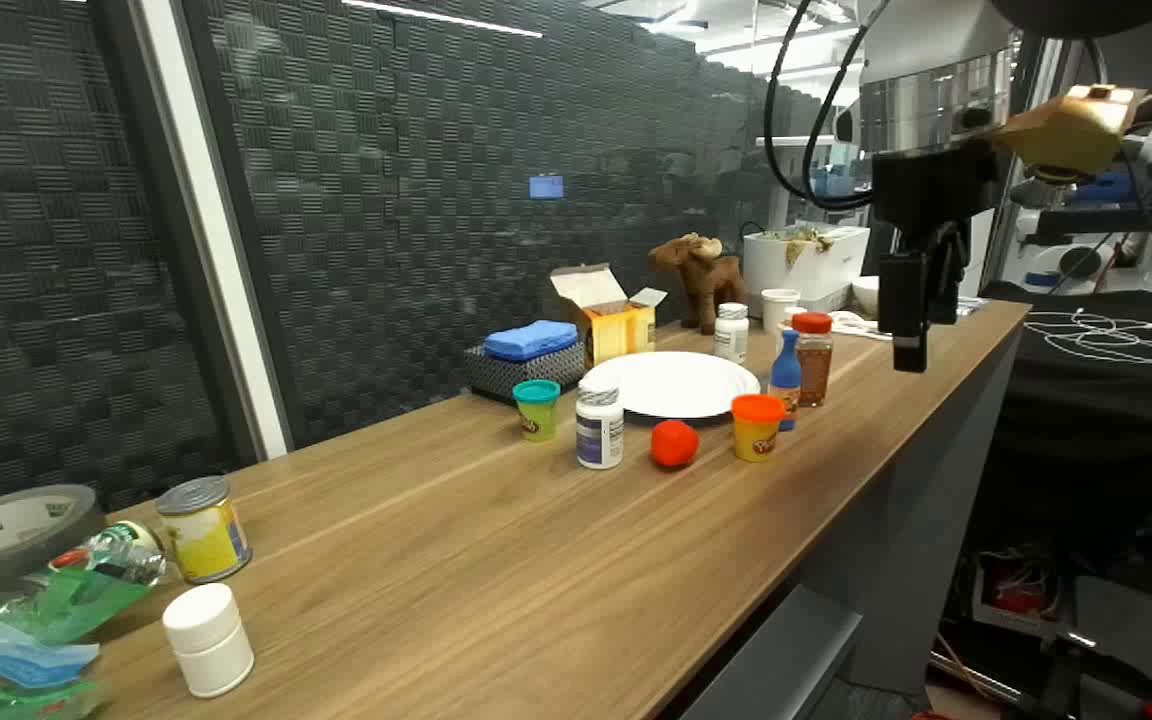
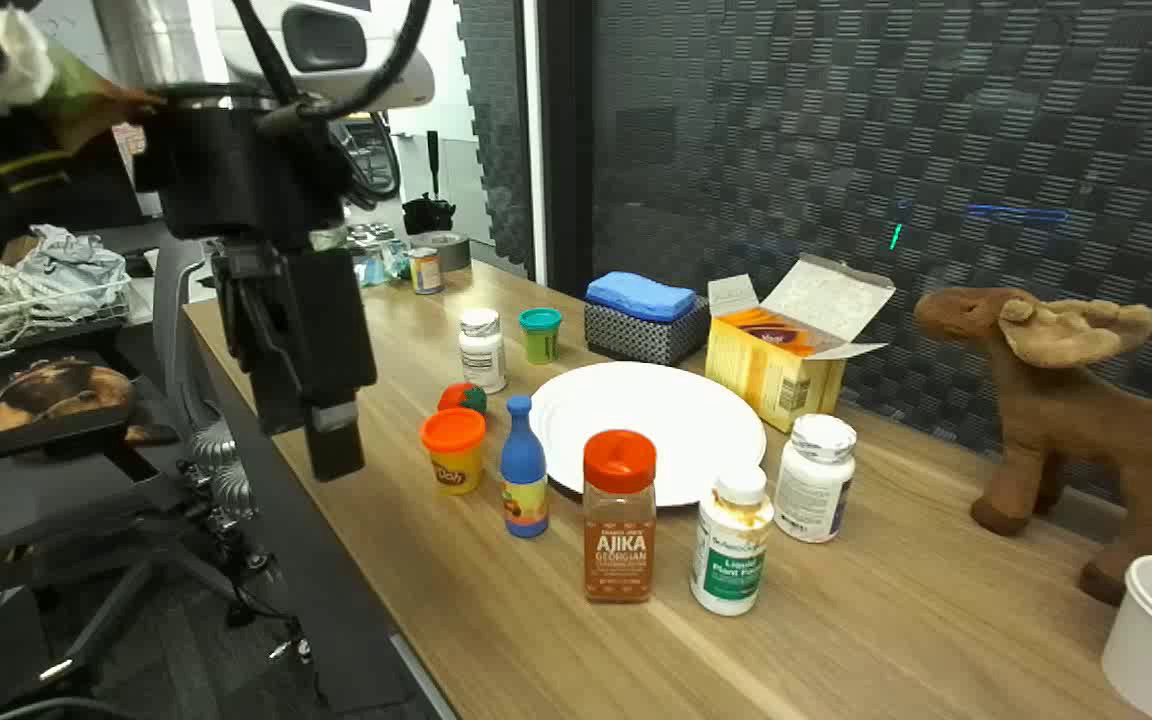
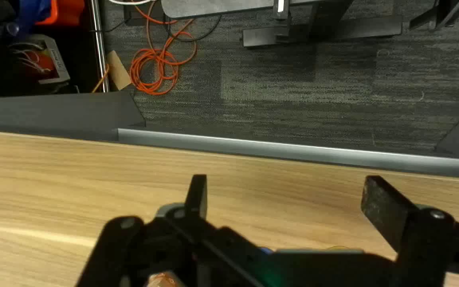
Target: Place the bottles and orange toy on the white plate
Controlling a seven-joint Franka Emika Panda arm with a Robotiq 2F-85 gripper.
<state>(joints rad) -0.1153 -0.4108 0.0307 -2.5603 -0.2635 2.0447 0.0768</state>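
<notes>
Gripper [image 3: 286,193] spread wide, grasping nothing; orange toy [image 1: 674,443] looks light, likely rolls (round sides), so best pinched squarely across its middle.

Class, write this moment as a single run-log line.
gripper: open, empty; white plate: bare; orange toy, bottles: on table, off plate

The white plate [image 1: 674,383] looks smooth, the tabletop [image 1: 476,560] wood-grained.

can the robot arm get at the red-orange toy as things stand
Probably yes: the fingers stand apart, and nothing shows covering the red-orange toy from above. The yellow Play-Doh tub stands near it, so a downward approach looks safer.
</notes>
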